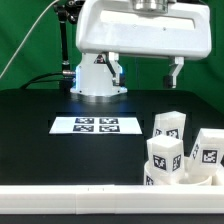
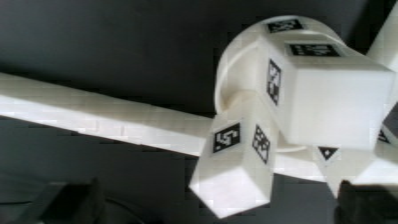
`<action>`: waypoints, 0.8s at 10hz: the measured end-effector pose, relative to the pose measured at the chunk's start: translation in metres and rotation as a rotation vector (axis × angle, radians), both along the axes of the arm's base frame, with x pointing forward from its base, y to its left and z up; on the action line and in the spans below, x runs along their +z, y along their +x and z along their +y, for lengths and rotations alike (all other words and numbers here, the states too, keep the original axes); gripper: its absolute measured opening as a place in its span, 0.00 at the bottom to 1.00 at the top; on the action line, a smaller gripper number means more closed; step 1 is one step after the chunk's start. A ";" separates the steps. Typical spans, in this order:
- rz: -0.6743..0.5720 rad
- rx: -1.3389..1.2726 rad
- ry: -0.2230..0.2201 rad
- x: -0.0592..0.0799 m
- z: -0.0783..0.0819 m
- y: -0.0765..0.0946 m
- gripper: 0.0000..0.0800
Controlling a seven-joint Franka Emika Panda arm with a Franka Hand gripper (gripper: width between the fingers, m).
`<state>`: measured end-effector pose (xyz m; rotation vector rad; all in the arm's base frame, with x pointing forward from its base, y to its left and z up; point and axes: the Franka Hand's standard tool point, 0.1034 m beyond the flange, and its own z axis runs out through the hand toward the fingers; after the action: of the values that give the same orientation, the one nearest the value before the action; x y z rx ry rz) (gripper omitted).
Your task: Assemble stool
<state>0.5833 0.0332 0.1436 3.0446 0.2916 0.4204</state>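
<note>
The tool (image 1: pixel 146 70) is hanging wide open and empty over the near side of the surface (image 1: pixel 30 130). The stool (image 1: pixel 165 162) is sitting near, on the exterior view's right, legs (image 1: pixel 168 125) sticking up, just beside the bar (image 1: pixel 60 196).

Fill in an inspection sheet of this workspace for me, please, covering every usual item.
Surface: black table, with the marker board lying flat near its middle.
Job's things: three tagged stool legs point upward at the exterior view's right front; the wrist view shows them on the round seat. Whether they are fully seated cannot be told.
Clutter: long white bar along the front edge, beside the stool.
Grippers: hand open, empty, raised above the table.
Cables: thin cable crossing the backdrop at the exterior view's left.
Surroundings: green backdrop behind the arm.
</note>
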 end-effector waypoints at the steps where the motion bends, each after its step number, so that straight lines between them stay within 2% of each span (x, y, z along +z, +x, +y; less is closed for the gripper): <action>1: 0.071 -0.007 0.007 -0.001 0.002 -0.004 0.81; 2: 0.116 -0.005 0.008 -0.002 0.003 -0.003 0.81; 3: 0.190 0.023 0.002 -0.008 -0.003 -0.006 0.81; 4: 0.175 0.068 -0.010 -0.009 -0.002 -0.001 0.81; 6: 0.177 0.172 -0.025 -0.016 0.010 -0.002 0.81; 8: 0.180 0.243 -0.043 -0.017 0.006 -0.002 0.81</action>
<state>0.5816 0.0396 0.1270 3.0175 0.6746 0.1465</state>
